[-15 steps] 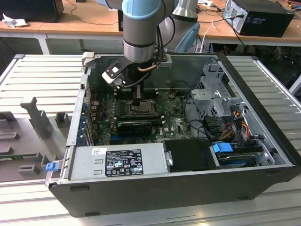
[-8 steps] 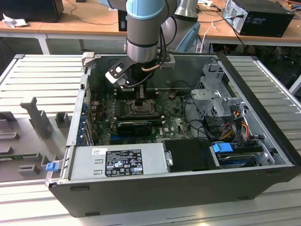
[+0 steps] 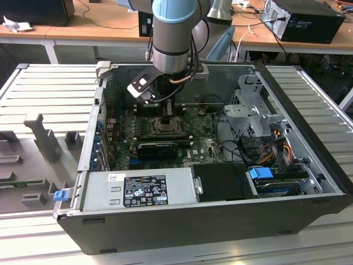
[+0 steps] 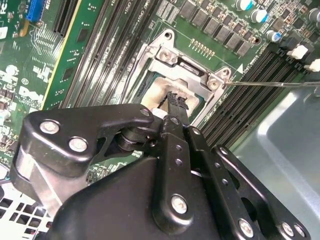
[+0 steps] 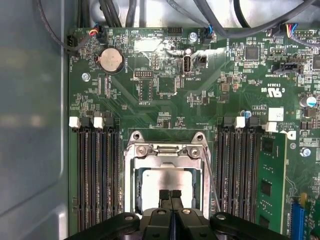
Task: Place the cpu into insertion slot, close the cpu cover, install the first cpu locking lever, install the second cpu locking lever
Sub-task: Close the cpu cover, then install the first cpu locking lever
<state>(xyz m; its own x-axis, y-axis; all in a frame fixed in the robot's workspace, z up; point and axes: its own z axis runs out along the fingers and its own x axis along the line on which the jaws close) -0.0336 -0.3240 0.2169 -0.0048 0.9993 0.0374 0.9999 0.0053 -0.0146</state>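
My gripper [image 3: 165, 113] hangs inside the open computer case, right above the insertion slot [image 3: 165, 127] on the green board. In the first wrist view the gripper [image 5: 170, 194] is shut, fingertips pressed together with nothing between them, over the pale face of the cpu [image 5: 162, 177]. The cpu lies in the insertion slot [image 5: 129, 175], and the grey cpu cover [image 5: 165, 152] lies flat around it. A thin wire locking lever [image 5: 212, 182] runs along one side of the socket. In the second wrist view the fingertips [image 4: 174, 97] reach the cpu [image 4: 157, 90], below the cpu cover [image 4: 185, 62] and the lever [image 4: 270, 84].
Black memory slots [image 5: 95, 170] flank the socket on both sides. A long black card [image 3: 160, 148] lies just in front of the socket, a power supply [image 3: 143, 190] nearer still. A metal drive cage [image 3: 253, 116] and cables fill the exterior view's right. The case walls [image 3: 91, 138] enclose everything.
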